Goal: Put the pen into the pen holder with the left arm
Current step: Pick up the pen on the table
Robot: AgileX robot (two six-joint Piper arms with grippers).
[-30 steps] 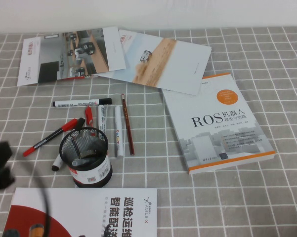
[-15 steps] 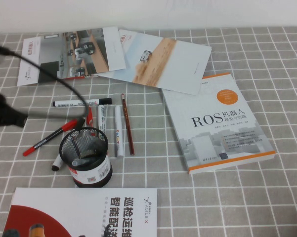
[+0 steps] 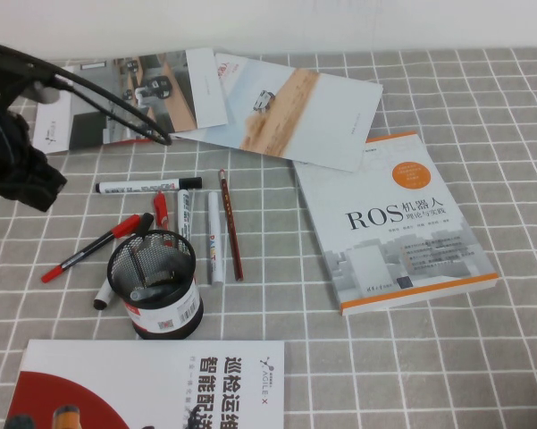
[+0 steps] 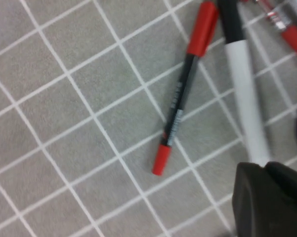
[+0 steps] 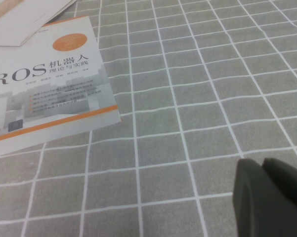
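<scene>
Your left claw (image 4: pixel 269 197) is shut and empty above the pen (image 3: pixel 96 247), which lies flat beside the holder (image 3: pixel 156 284); right claw (image 5: pixel 272 197) sits parked, shut.

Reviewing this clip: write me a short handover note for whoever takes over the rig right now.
Left gripper: jaws shut, empty, up over the table's far-left part, above the pen.
Right gripper: parked above bare cloth near the ROS book, empty, jaws look shut.
Pen: flat on the cloth, left of the pen holder, untouched.
Done: nothing yet.
Left: open jaws, descend, grasp pen, drop it into the holder.
</scene>
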